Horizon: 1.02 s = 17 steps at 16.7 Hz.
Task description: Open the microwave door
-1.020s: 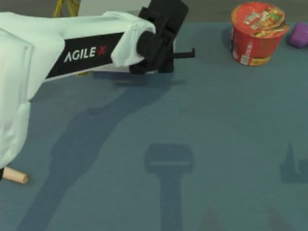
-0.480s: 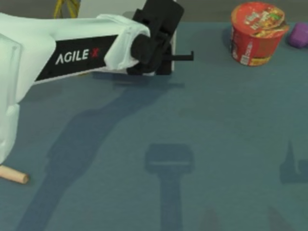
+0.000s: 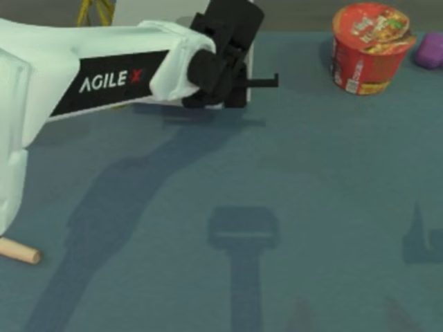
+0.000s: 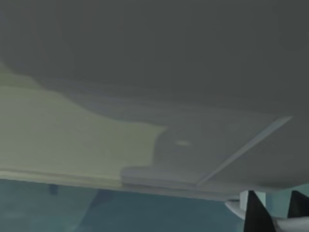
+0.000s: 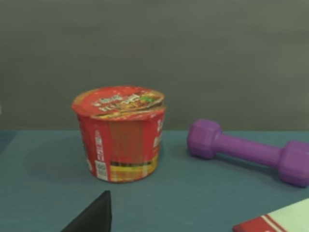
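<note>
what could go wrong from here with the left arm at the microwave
1. The left gripper sits at the far edge against the microwave, which the arm mostly hides from above. A poor hold on the microwave door might go unnoticed.
2. The left wrist view is filled by the microwave's surface, so there's little to judge alignment by; a pull could slip off.
3. The noodle cup stands to the gripper's right; a wide door swing might reach it.

You can read "AGILE X" in white letters, the X in red, on the black band along the left arm (image 3: 118, 79) in the top view. The red noodle cup (image 5: 120, 133) carries printed labels and a small code square, but none of it is legible.
</note>
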Each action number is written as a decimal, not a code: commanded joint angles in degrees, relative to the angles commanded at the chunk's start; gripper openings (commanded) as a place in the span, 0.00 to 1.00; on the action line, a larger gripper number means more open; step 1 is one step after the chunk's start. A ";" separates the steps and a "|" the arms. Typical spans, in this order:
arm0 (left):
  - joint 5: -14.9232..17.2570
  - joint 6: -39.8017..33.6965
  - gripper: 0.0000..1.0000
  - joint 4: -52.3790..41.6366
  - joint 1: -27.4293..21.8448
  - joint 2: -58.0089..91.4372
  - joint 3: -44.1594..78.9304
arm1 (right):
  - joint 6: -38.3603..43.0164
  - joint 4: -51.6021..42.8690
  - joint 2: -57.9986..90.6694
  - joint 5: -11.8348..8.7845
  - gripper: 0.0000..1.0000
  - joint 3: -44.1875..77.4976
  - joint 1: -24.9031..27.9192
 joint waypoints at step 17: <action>0.86 0.77 0.00 0.60 -0.23 -0.45 -1.16 | 0.00 0.00 0.00 0.00 1.00 0.00 0.00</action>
